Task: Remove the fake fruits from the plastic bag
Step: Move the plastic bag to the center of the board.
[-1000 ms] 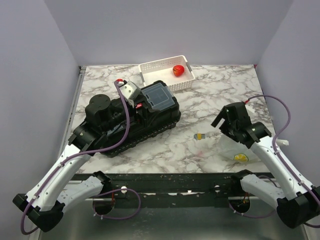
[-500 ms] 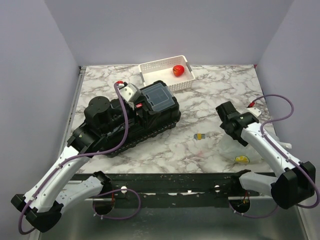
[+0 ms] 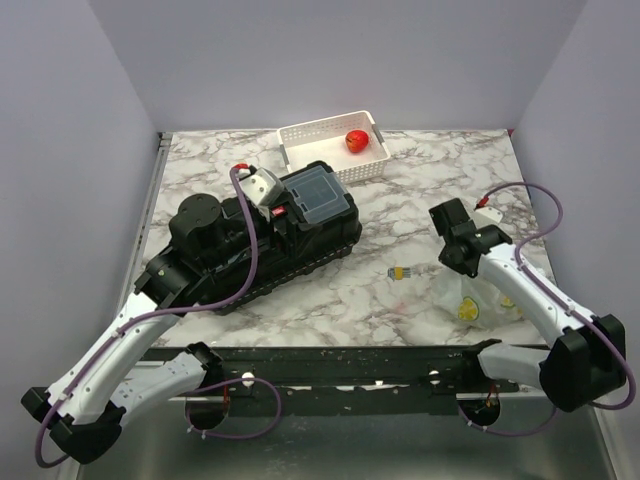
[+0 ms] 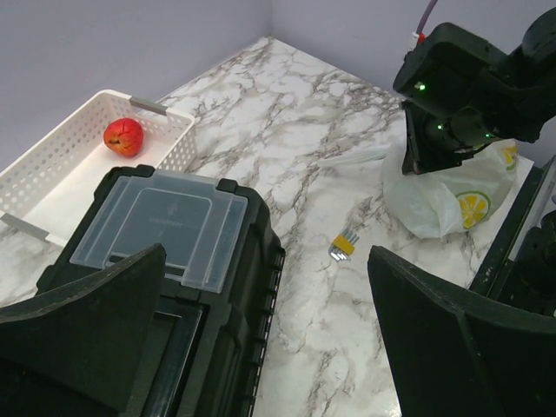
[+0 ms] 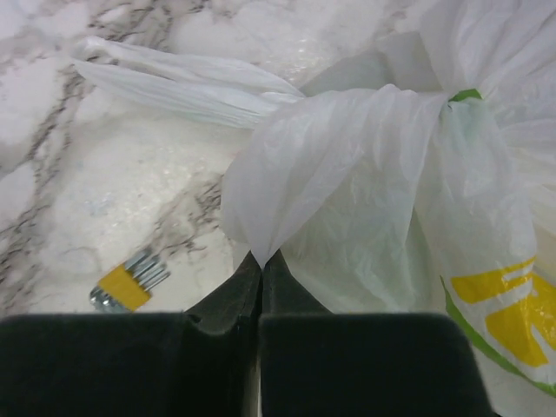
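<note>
One fold of the plastic bag (image 5: 373, 174) in the closed right gripper (image 5: 261, 268), bulk just beyond; left gripper (image 4: 267, 261) open.

Bright, even light from above fills all 3 views. In the top view the black toolbox (image 3: 270, 235) casts only a soft shadow on the marble table (image 3: 420, 190), and detail is crisp. In the left wrist view the left gripper (image 4: 268, 256) shows dark, slightly soft fingers (image 4: 87, 321) at the bottom edge; the rest is sharp. In the right wrist view the plastic bag (image 5: 365, 174) glares near-white, and the right gripper (image 5: 261, 261) is a dark, blurred mass.
</note>
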